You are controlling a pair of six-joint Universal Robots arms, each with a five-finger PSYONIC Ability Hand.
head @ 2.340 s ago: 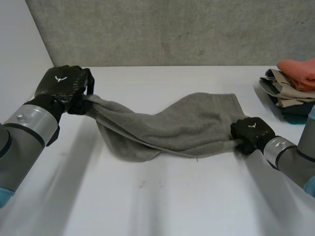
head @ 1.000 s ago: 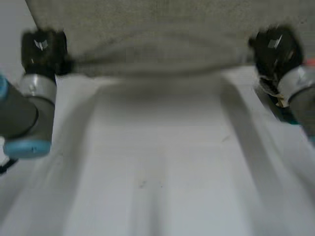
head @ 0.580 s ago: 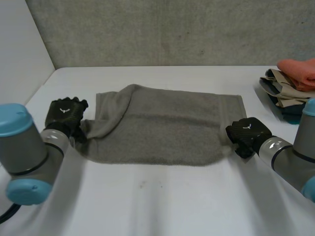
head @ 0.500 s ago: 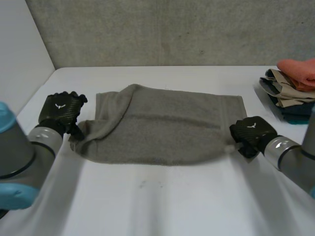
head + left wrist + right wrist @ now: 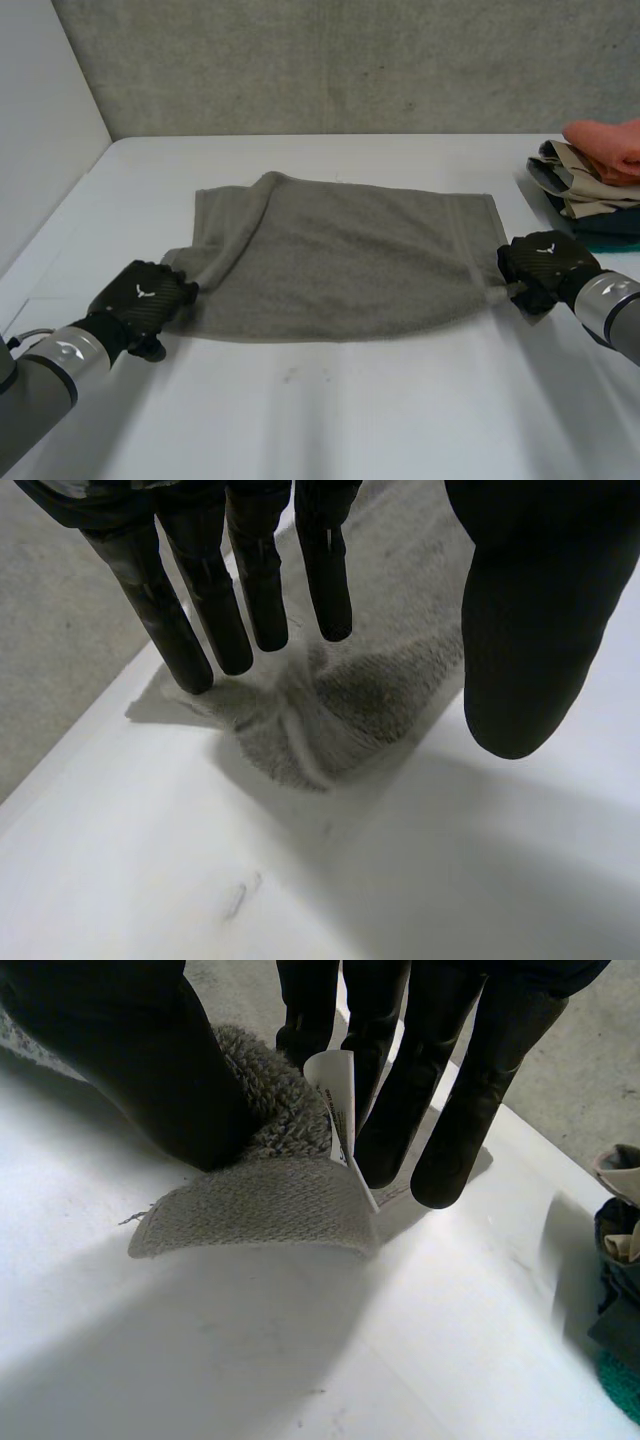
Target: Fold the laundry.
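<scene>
You have the grey towel (image 5: 340,260) lying spread on the white table (image 5: 330,420), its long axis running side to side, one short end pointing at the table's left edge and the other at its right edge. A soft diagonal fold runs from the far edge down toward the near left corner, and the rest lies fairly flat. The towel sits between your two hands, closer to the table's far edge than to the near one. Your left hand (image 5: 140,305) is at the towel's near left corner, low to the table. In the left wrist view its fingers (image 5: 205,610) are straight and spread, the thumb stands well apart, and the bunched corner (image 5: 330,715) lies on the table just below the fingertips with nothing closed round it, so this hand is holding nothing. Your right hand (image 5: 545,268) is at the near right corner. In the right wrist view that corner (image 5: 260,1200) humps up between thumb and straight fingers (image 5: 470,1090), which pinch it, and a white label (image 5: 340,1100) stands up against the fingers. A pile of folded clothes (image 5: 595,175), an orange piece on top, rests at the table's right edge, apart from the towel.
</scene>
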